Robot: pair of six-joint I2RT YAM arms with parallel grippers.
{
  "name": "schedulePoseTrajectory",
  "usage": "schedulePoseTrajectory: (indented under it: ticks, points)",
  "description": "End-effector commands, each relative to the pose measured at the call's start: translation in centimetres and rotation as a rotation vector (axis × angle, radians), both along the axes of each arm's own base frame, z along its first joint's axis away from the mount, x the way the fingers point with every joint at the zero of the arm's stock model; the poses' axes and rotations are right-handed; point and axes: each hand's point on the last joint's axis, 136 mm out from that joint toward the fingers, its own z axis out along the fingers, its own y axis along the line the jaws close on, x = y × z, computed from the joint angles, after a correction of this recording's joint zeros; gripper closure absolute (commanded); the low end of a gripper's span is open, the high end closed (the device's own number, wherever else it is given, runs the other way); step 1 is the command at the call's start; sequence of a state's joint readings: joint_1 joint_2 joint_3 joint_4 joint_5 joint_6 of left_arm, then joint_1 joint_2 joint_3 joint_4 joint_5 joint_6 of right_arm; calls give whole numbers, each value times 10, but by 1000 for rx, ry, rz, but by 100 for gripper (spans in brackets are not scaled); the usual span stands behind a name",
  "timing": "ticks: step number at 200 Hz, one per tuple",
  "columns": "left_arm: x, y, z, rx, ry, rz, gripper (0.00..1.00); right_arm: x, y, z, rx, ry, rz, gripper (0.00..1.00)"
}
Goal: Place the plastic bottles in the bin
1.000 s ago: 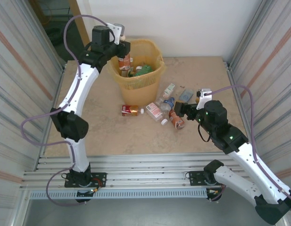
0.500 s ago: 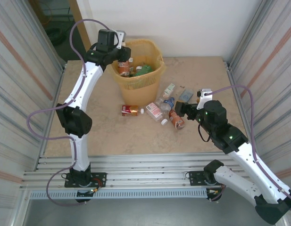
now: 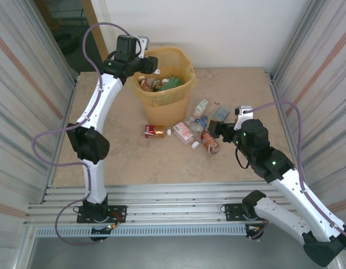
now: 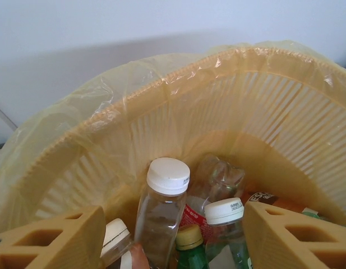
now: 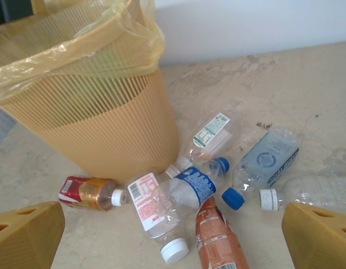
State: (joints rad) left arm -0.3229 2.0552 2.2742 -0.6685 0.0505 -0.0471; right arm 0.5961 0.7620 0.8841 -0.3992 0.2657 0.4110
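Left gripper (image 4: 173,238) spread over bin (image 4: 262,73); white-capped bottle (image 4: 161,213) lower centre, between its fingers. Right gripper (image 5: 173,238) spread; loose bottles (image 5: 184,193) mid-frame, ahead.

The left arm (image 3: 98,103) and the right arm (image 3: 293,182) are built alike: smooth white shell links joined by black rounded joint housings. A thin lilac cable (image 3: 33,150) runs in loose loops along the left arm, and another lilac cable (image 3: 279,102) along the right one. Each arm stands on a black base plate (image 3: 97,215) with a little red wire beside it. The left fingers (image 4: 46,242) are ochre blocks with rectangular hollows in their sides; the right fingers (image 5: 26,234) have the same colour and form
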Motion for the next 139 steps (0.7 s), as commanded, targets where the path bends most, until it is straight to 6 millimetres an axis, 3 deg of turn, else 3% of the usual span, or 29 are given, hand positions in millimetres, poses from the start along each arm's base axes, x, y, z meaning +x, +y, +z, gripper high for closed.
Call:
schedulePoseTrajectory:
  ticks: [1,81,139]
  points:
    - [-15,-3,47,1,-108,-18,33,1,-5,-4,4,17,-37,2]
    - [-71,-18,110,-77,-269,-105,14,12,-16,-27,-61,132,-107,2]
    - [-125,-7,123,-195,-340,-130,1,27,-22,-60,-110,294,-160,2]
